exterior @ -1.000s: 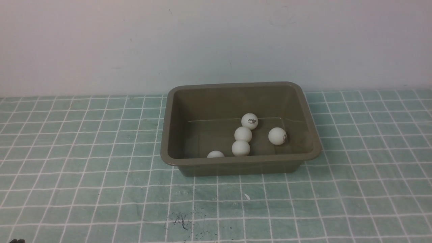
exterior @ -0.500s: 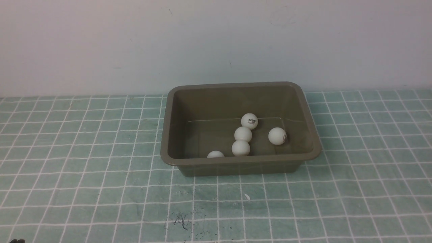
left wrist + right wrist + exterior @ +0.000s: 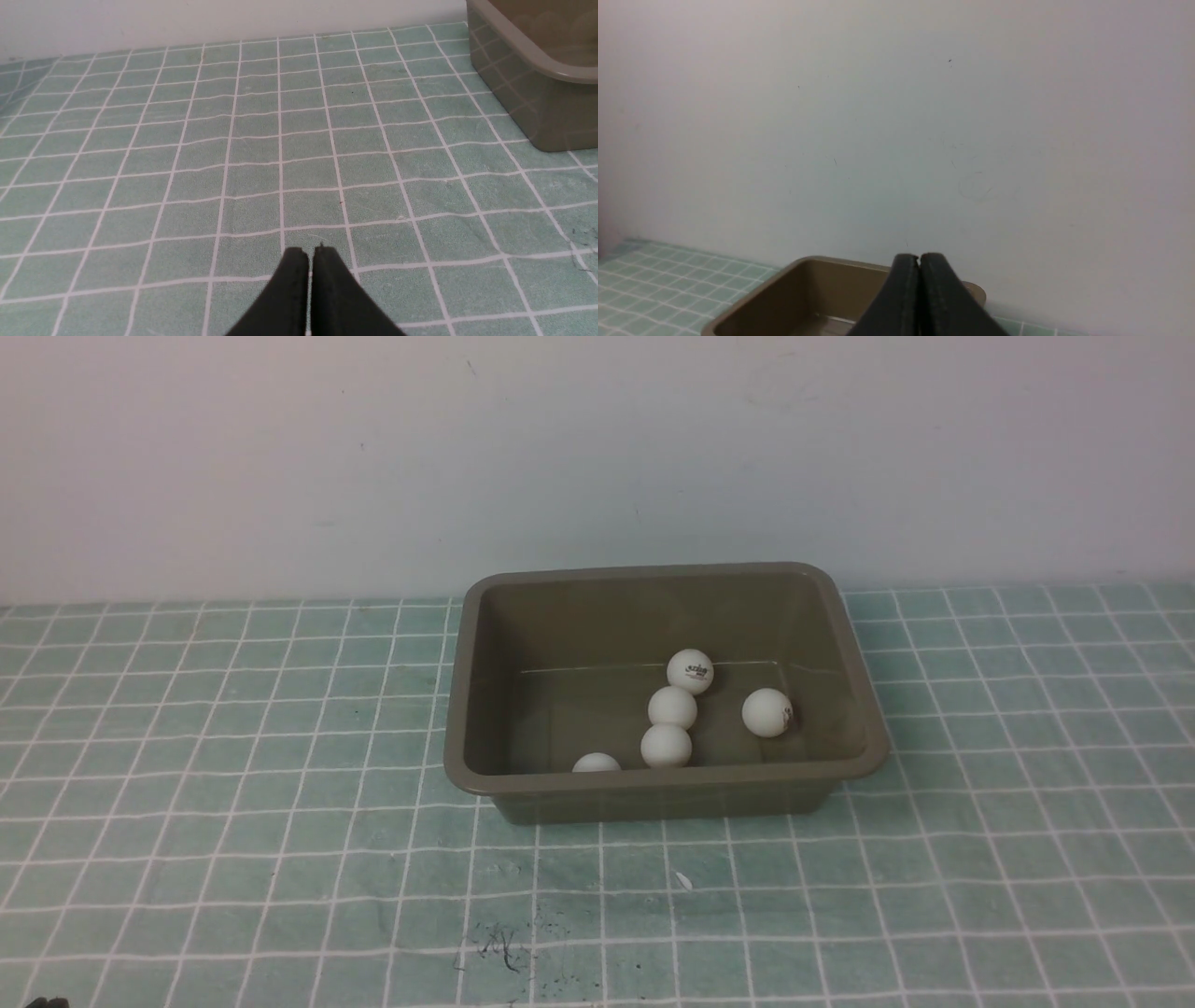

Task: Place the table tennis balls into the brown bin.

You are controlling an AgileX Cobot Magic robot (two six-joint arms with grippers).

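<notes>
The brown bin (image 3: 868, 747) stands in the middle of the table near the wall. Several white table tennis balls lie inside it: one with a dark logo (image 3: 690, 671), two touching below it (image 3: 672, 707) (image 3: 666, 746), one to the right (image 3: 766, 712), and one half hidden behind the near wall (image 3: 596, 763). My left gripper (image 3: 310, 252) is shut and empty, low over the cloth, with the bin's corner (image 3: 532, 60) off to one side. My right gripper (image 3: 919, 256) is shut and empty, raised, facing the wall with the bin (image 3: 784, 289) beneath. Neither gripper shows in the front view.
A green cloth with a white grid (image 3: 233, 756) covers the table. A pale wall (image 3: 597, 448) rises right behind the bin. Dark scribble marks (image 3: 499, 947) and a small white fleck (image 3: 683, 880) lie on the cloth near the front edge.
</notes>
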